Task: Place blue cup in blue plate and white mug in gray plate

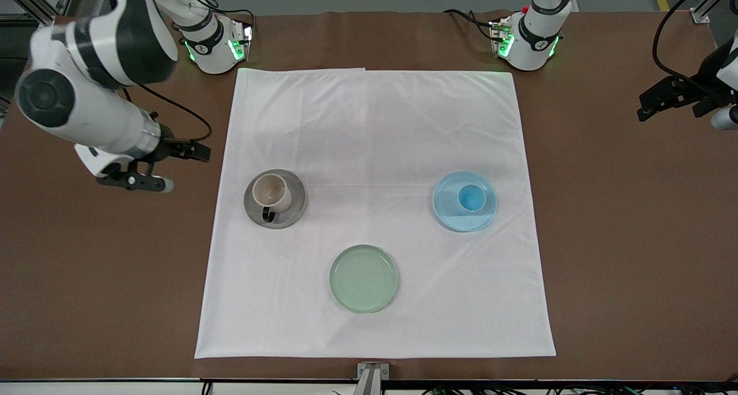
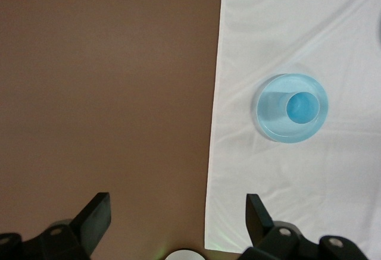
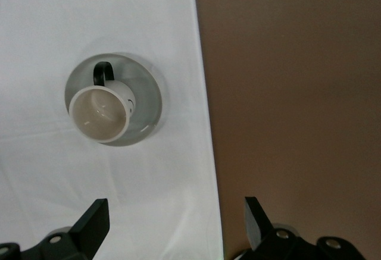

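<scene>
The blue cup (image 1: 471, 197) stands upright in the blue plate (image 1: 447, 211) on the white cloth, toward the left arm's end. The white mug (image 1: 271, 191) stands upright in the gray plate (image 1: 294, 209), toward the right arm's end, its black handle turned toward the front camera. My left gripper (image 1: 652, 103) is open and empty over the bare brown table. Its wrist view shows the cup (image 2: 302, 107) in the plate (image 2: 271, 121). My right gripper (image 1: 163, 167) is open and empty over the cloth's edge. Its wrist view shows the mug (image 3: 100, 113) in the gray plate (image 3: 149, 101).
A pale green plate (image 1: 364, 278) lies empty on the white cloth (image 1: 375, 124), nearer to the front camera than the other two plates. Brown table (image 1: 622, 239) surrounds the cloth. Both arm bases stand at the table's back edge.
</scene>
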Tool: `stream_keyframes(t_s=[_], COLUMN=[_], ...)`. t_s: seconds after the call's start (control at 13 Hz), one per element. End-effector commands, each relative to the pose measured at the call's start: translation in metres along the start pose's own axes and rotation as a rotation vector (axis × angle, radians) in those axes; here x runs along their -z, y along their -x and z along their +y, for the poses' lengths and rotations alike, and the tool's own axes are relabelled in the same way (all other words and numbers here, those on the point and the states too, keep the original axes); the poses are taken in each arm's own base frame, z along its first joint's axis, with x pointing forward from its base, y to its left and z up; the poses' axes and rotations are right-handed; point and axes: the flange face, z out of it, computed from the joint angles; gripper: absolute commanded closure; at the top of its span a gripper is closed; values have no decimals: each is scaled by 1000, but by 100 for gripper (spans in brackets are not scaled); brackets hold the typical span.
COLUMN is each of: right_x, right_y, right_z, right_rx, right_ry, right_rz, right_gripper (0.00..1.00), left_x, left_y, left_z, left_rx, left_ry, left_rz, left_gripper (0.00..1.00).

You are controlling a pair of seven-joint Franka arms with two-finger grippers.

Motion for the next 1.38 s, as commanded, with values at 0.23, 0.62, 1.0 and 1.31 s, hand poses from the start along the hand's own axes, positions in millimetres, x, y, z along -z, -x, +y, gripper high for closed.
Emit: stream_keyframes(t_s=[0.23,0.62,1.0,1.31], right_x=[28,73,139,151], right_y=[19,14,11,14], right_z=[135,146,152,152], right_rx=[85,71,60,57], right_ry=[-54,-45,-18,-22], right_rz=[21,138,275,303], right_gripper=[0,0,0,0], left_x=[-8,-4,0,1], left_y=[19,17,16,16], left_z=[18,19,19,19], left_rx=[-41,-50,-50,-50], left_ry=[-4,-1,11,13], left_rz=[10,17,24,27], left_gripper=[0,0,0,0])
